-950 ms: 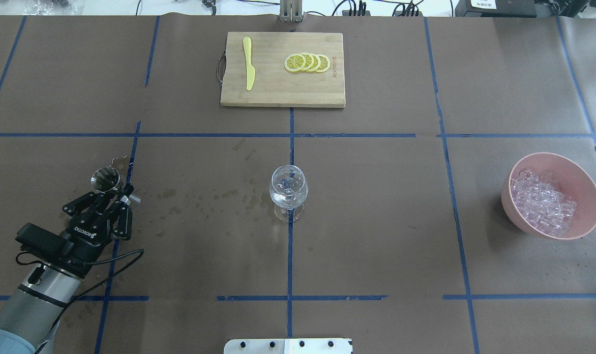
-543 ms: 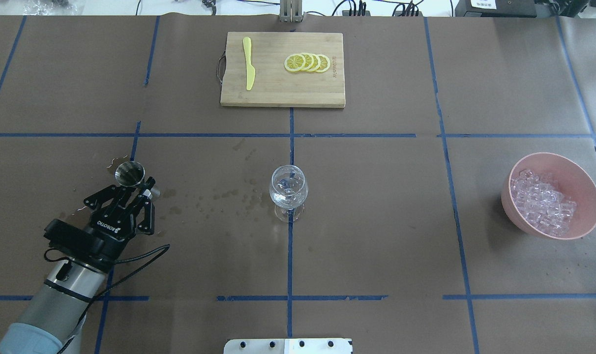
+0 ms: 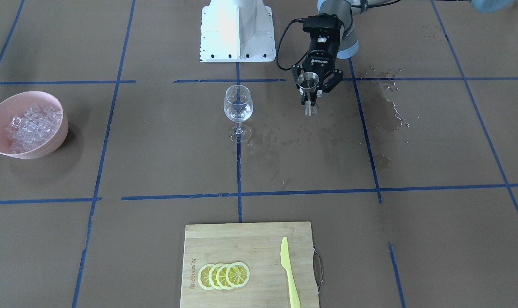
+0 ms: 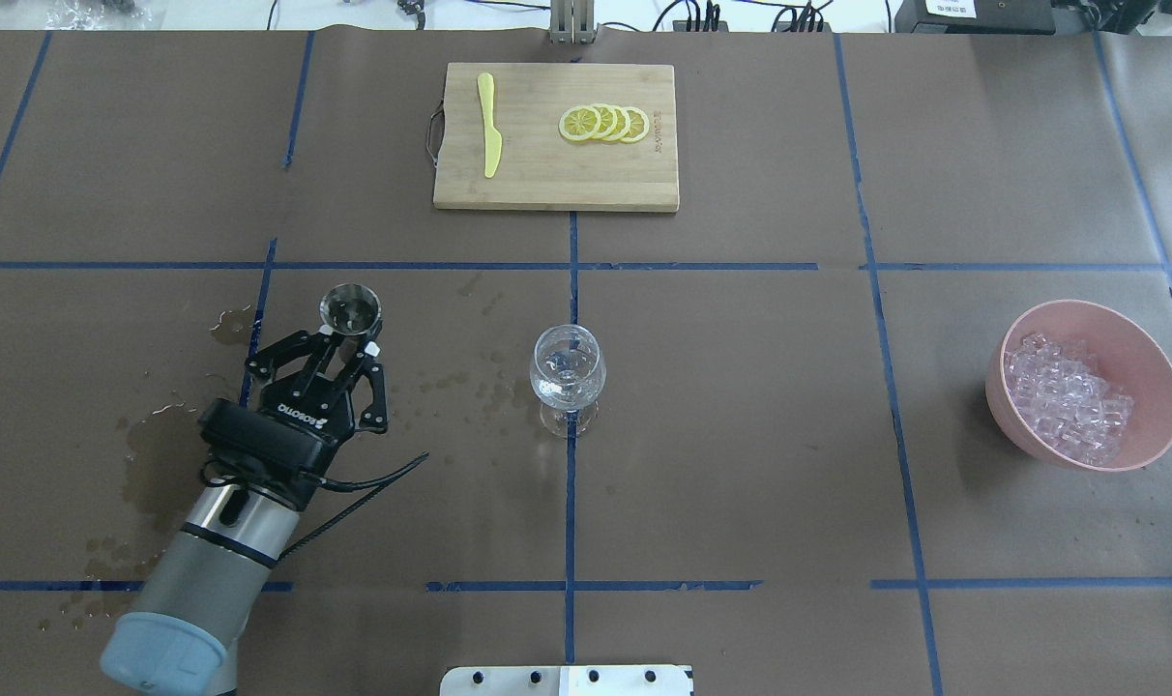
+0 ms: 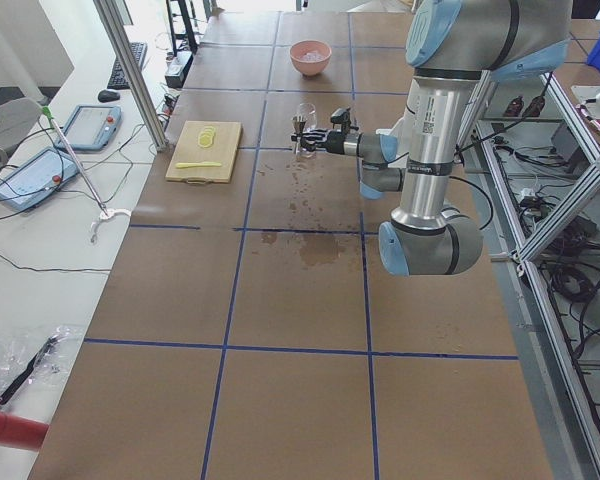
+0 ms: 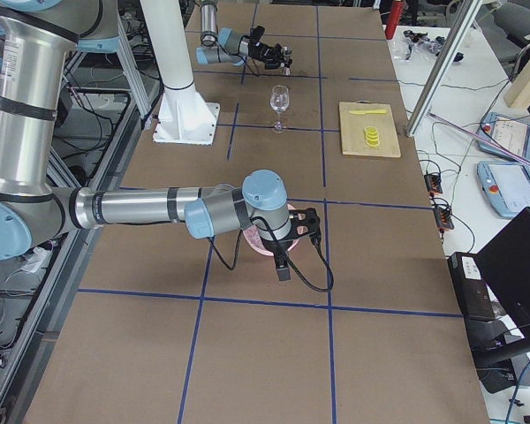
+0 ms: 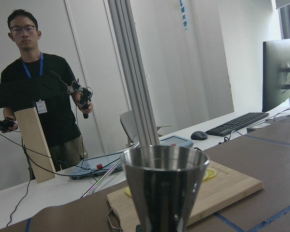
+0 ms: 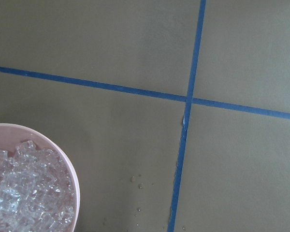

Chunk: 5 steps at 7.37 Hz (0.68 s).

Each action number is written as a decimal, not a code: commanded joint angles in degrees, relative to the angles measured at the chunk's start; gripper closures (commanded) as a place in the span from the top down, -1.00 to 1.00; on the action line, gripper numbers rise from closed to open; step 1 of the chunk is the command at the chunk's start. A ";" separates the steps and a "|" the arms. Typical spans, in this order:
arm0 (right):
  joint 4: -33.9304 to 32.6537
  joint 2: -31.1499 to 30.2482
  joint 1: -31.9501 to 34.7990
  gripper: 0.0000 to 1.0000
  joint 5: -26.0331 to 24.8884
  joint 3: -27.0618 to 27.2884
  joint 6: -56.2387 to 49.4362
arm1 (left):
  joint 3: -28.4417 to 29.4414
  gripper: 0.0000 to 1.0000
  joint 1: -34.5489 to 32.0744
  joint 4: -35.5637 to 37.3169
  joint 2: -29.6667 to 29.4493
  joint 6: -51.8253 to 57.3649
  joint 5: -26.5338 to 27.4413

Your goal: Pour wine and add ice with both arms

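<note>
My left gripper [image 4: 352, 338] is shut on a steel jigger [image 4: 351, 307] and holds it upright above the table, left of the wine glass [image 4: 567, 372]. From the front the jigger [image 3: 309, 82] hangs to the right of the glass [image 3: 238, 107], clear of it. The jigger [image 7: 164, 188] fills the lower middle of the left wrist view. A little clear wine glints low in the glass; I cannot tell whether the jigger holds any. Ice [image 4: 1065, 396] is heaped in a pink bowl [image 4: 1152, 358] at the right. My right gripper [image 6: 283, 257] hovers over that bowl [image 8: 70, 179]; I cannot tell whether it is open or shut.
A bamboo cutting board [image 4: 555, 179] with lemon slices [image 4: 603, 124] and a yellow knife [image 4: 489, 126] lies at the far middle. Wet patches [image 4: 156, 464] stain the paper by the left arm. The white base block [image 3: 237, 30] stands on the near side of the glass. A person stands in the left wrist view.
My left arm has carried the jigger to the right and a little farther out, closer to the wine glass. More wet paper shows where the arm was.
</note>
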 commanded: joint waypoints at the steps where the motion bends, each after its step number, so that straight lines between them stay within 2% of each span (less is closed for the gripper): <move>1: 0.00 0.01 0.00 1.00 -0.07 -0.01 0.23 | -0.04 -1.00 0.43 7.36 -3.52 0.22 0.23; 2: 0.00 -0.07 0.00 1.00 -0.07 -0.01 0.23 | -0.04 -1.00 0.52 11.05 -4.23 1.44 0.23; 5: 0.00 -0.07 0.00 1.00 -0.07 -0.09 0.23 | 0.05 -1.00 0.69 11.52 -5.80 9.34 0.23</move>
